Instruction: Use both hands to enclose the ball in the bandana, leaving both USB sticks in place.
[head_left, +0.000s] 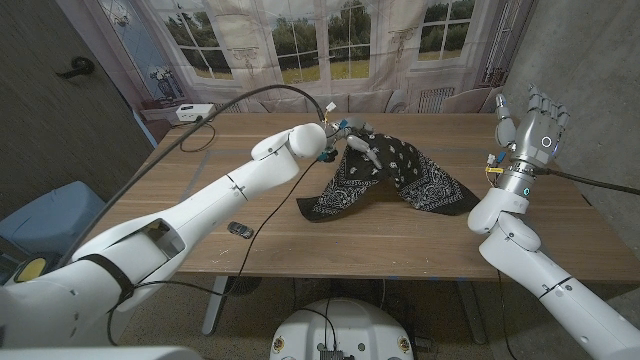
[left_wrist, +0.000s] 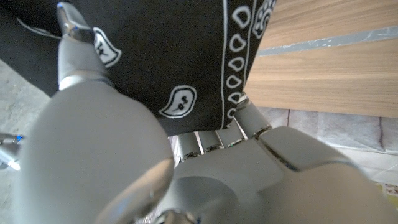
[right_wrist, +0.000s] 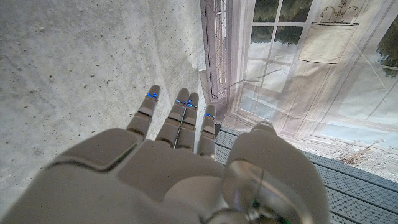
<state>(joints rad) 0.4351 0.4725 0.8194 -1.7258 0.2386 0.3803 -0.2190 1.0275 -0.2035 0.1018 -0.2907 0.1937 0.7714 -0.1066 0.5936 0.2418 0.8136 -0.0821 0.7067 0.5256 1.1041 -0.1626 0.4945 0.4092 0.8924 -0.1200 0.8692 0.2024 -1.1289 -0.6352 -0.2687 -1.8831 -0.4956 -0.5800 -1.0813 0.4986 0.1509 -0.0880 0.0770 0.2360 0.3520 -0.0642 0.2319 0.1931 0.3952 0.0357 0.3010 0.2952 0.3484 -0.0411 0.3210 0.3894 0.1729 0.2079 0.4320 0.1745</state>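
The black bandana (head_left: 415, 178) with white paisley print lies bunched on the middle of the wooden table (head_left: 400, 240), raised in a peak at its far left corner. My left hand (head_left: 360, 143) grips the cloth at that peak. In the left wrist view its fingers (left_wrist: 78, 43) press into the bandana (left_wrist: 174, 56). The ball is hidden. One small dark toy car (head_left: 240, 230) lies near the front left of the table. My right hand (head_left: 535, 125) is raised above the table's right side, fingers (right_wrist: 180, 118) straight and holding nothing.
A white box (head_left: 190, 112) with a cable sits at the back left corner. A black cable (head_left: 262, 215) runs across the table's left half. A blue bin (head_left: 45, 222) stands on the floor to the left.
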